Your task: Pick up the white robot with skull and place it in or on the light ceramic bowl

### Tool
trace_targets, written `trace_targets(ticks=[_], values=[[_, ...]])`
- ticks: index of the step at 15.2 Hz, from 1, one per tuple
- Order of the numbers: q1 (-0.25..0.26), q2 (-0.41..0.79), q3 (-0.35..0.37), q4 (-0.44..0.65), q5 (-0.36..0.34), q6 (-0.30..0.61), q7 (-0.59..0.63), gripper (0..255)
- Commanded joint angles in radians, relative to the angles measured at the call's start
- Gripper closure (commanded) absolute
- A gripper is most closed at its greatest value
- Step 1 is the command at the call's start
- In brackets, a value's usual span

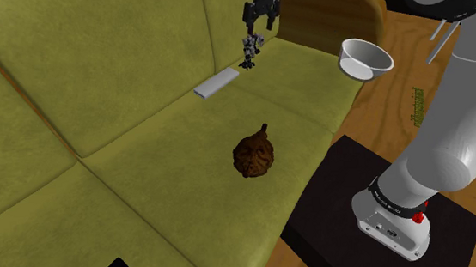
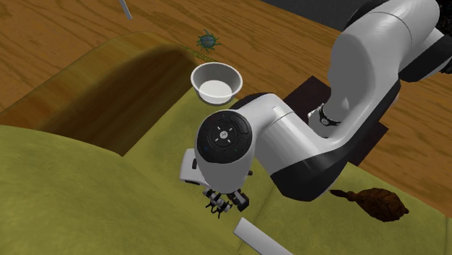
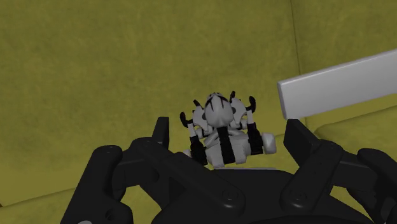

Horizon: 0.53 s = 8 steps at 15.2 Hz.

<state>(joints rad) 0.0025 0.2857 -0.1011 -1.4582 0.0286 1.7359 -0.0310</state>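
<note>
Olive sofa (image 1: 137,75) | tool (image 1: 260,27) open above white robot (image 3: 221,127) | its base hidden

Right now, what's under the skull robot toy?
Olive sofa cushion; the skull robot toy rests on it below the open jaws. A white slab lies beside, not under. The patch directly beneath is covered.

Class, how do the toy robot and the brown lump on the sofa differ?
The toy robot is white with black stripes; the brown lump is dark brown. The toy robot rests below the open claw; the brown lump lies on the sofa seat.
</note>
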Motion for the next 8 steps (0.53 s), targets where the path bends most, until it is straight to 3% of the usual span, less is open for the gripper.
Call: trace_targets(ticks=[1, 8], values=[[0.0, 0.004, 0.0, -0.022, 0.0, 0.026, 0.0, 0], [0.001, 0.003, 0.001, -0.057, 0.0, 0.061, 0.0, 0]])
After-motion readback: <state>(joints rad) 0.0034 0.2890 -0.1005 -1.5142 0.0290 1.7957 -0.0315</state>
